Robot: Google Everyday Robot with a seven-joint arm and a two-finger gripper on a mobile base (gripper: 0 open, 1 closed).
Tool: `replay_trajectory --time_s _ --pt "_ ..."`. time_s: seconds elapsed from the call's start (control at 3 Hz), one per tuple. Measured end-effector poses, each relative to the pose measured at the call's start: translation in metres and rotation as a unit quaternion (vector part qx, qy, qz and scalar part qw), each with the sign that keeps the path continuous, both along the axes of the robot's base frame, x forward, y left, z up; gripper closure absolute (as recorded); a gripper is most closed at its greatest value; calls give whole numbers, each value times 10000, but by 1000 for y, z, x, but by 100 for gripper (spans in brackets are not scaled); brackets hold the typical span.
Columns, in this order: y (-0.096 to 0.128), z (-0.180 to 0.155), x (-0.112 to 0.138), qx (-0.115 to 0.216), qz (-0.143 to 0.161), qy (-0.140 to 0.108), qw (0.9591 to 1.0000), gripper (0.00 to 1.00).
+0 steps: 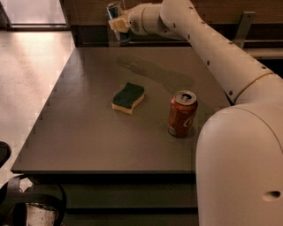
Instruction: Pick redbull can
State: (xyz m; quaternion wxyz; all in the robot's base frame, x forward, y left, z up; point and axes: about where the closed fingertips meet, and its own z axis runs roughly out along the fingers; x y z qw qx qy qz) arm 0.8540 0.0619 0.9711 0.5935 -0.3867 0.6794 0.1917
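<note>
Grey tabletop fills my view, carrying a sponge and an upright cola can mid-frame. At top centre, I see my tool clamped on the redbull can, raised off the tabletop.

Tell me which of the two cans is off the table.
The slim blue-and-silver redbull can, held up in the gripper over the far edge of the table. The wider orange-red cola can stands on the table near the sponge.
</note>
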Motion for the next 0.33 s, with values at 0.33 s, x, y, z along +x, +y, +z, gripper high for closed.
replay_trajectory --time_s 0.33 --pt "0 -2 -2 -5 -6 10 10000 100"
